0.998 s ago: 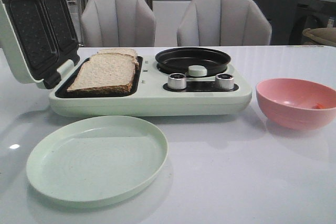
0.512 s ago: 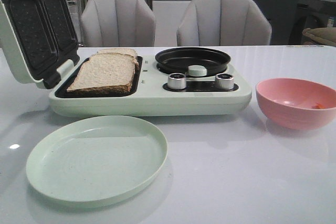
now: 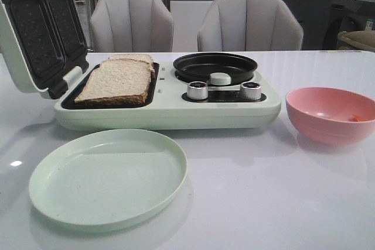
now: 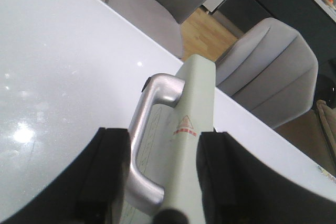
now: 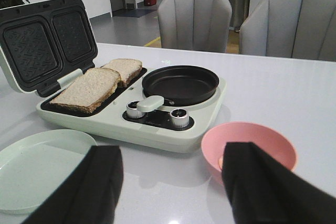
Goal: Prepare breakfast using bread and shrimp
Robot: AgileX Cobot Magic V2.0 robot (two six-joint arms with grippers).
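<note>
A white table (image 3: pixel 281 203) fills the scene, two grey chairs (image 3: pixel 249 23) tucked behind it. On it sits the pale green breakfast maker (image 3: pixel 167 106), lid (image 3: pixel 35 33) thrown open and standing up at its left end, dark waffled plates showing. Beside the sandwich tray, a round black frying pan (image 3: pixel 214 66) sits in the right half, two silver knobs (image 3: pixel 197 91) in front of it. An empty pale green plate (image 3: pixel 108 177) lies near the front edge; a pink bowl (image 3: pixel 331 114) sits off to the right. The bread (image 3: pixel 117 81), two slices, lies in the open sandwich tray, one overlapping the other. The left gripper (image 4: pixel 163 182) has its jaws half open, straddling the lid's silver handle (image 4: pixel 149 140), holding nothing. The right gripper (image 5: pixel 170 182) hangs wide open in front of the bowl, empty too. The shrimp (image 3: pixel 355 118), a speck of orange, rests inside the pink bowl.
</note>
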